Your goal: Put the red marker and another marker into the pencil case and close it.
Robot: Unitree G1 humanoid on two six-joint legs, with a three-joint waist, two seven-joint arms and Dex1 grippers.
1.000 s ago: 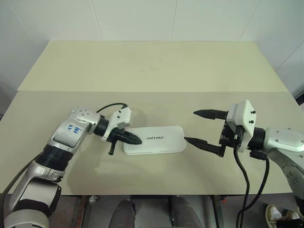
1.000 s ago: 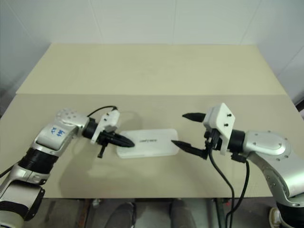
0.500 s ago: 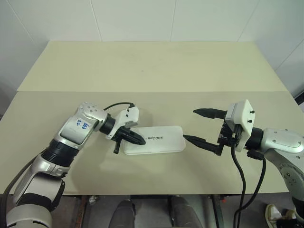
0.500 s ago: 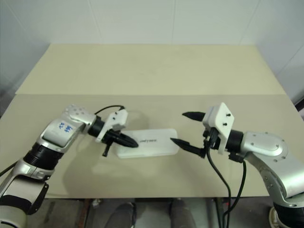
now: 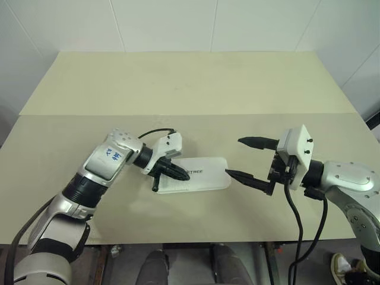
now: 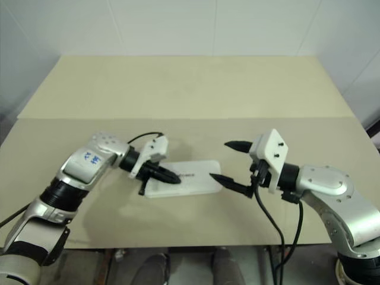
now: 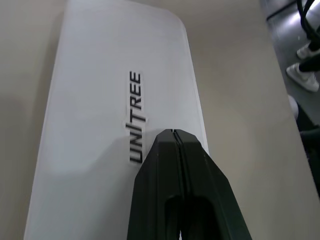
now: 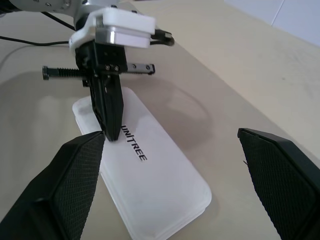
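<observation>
A: Start at the left gripper [image 5: 178, 174]. What's it doing?

B: Its 2 black fingers are pressed together with nothing between them, tip down on the lid of the pencil case [image 5: 199, 176], right beside the printed UNITREE logo [image 7: 137, 117]. From the left wrist view the tip looks to be touching the plastic, though I can't be sure it bears any weight.

A: And the right gripper [image 5: 248, 159]?

B: Spread wide and empty, held in the air just off the case's right end, fingers pointing back toward it.

A: The case itself?

B: Flat on the beige table [image 5: 196, 89], lid side up, near the front edge between the 2 arms. I'd judge the closing is at its last press. The markers I take to be inside.

A: What could go wrong?

B: The tip sits toward the case's left end, so a hard, off-centre push could skid the smooth case sideways or tip up its far end. If the lid isn't fully latched, lifting away may let it spring open. The lower finger of the right gripper is close enough to catch the corner if that arm sweeps in.
</observation>
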